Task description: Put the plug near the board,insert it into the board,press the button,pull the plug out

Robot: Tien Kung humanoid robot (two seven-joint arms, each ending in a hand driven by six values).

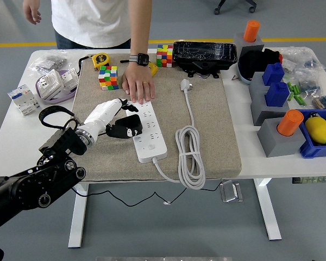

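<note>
The left hand, fingers loosely curled and holding nothing, is seen beside the board's left edge. The board's far end is pinned by a person's hand; the plug lies apart.

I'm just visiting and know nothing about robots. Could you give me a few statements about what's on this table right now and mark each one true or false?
1. A person's hand presses on the far end of the white power strip. True.
2. The white plug is pushed into the power strip. False: it lies loose on the grey mat, apart from the strip.
3. The left robot hand is at the strip's left side. True.
4. The white cable is stretched out straight. False: it lies in a looped bundle to the right of the strip.
5. Two colourful puzzle cubes sit near the table's far edge. True: one on the mat, another behind it.
</note>
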